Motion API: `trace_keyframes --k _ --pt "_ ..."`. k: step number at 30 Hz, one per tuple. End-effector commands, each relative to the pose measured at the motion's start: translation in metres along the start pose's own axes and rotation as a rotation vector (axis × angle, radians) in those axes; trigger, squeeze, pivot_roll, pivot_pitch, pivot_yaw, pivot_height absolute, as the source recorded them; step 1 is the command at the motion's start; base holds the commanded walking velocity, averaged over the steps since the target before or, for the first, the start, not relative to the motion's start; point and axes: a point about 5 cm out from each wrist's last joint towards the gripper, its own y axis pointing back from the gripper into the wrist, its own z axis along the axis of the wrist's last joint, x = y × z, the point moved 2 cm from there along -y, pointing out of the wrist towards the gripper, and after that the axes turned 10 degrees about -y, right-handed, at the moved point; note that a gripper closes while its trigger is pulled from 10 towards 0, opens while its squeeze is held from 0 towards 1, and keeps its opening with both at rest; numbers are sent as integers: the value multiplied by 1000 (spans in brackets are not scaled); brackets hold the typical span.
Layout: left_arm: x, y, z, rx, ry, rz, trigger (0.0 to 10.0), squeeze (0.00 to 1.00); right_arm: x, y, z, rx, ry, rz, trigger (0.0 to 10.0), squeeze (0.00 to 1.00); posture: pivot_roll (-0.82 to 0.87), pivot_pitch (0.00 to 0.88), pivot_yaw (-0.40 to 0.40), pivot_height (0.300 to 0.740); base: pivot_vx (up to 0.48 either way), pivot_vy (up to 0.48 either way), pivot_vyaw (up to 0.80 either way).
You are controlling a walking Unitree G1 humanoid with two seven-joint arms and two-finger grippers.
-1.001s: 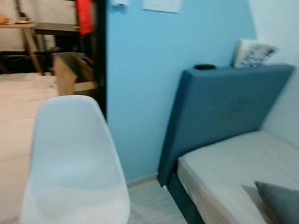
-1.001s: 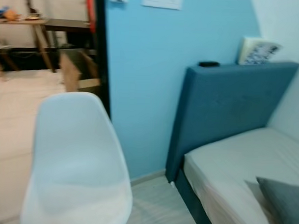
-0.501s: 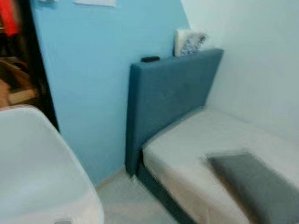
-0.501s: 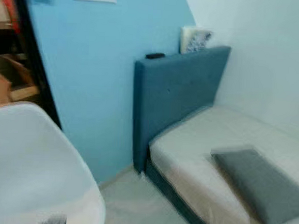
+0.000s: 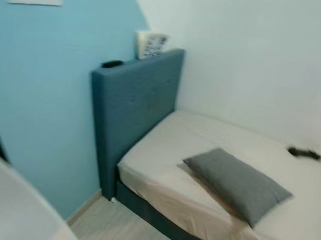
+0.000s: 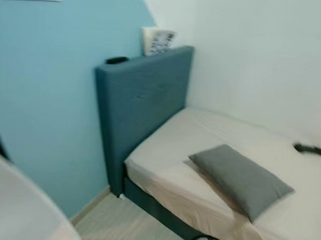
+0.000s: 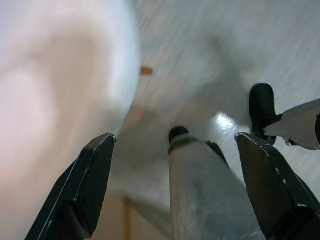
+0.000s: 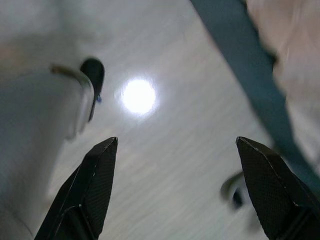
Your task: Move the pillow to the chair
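Flat grey rectangular pillow lies diagonally near the bed's front edge, nearer my right gripper; both grippers hang open.

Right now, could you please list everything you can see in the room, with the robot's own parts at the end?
pillow: one, grey, lying flat on the mattress near its front edge.
bed: one, pale mattress on a dark blue base, against the white wall.
headboard: one, blue, upright at the bed's head beside the light blue wall.
small dark object: one, black, on top of the headboard.
patterned item: one, white with dark print, leaning on the headboard top.
dark object: one, black, on the mattress by the wall; blurred.
chair: one, white, at the robot's left.
left gripper: black fingers apart, over the floor.
right gripper: black fingers apart, over the floor.
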Motion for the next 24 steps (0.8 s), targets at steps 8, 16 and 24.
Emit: trace_keyframes --k 8,16,24 --pt "-12 -3 9 -8 -77 -44 10000 0 -8 1 -5 6 -22 -19 10000 0 -31 0 -40 740 0 0 -781" --pt "-11 -4 14 -13 -99 -42 10000 0 -11 1 -13 24 10 -26 10000 0 -30 0 -37 740 0 0 -781" --pt "-4 -4 14 -33 323 -8 10000 0 -5 1 -14 23 72 -11 10000 0 -15 0 -40 740 0 0 -781"
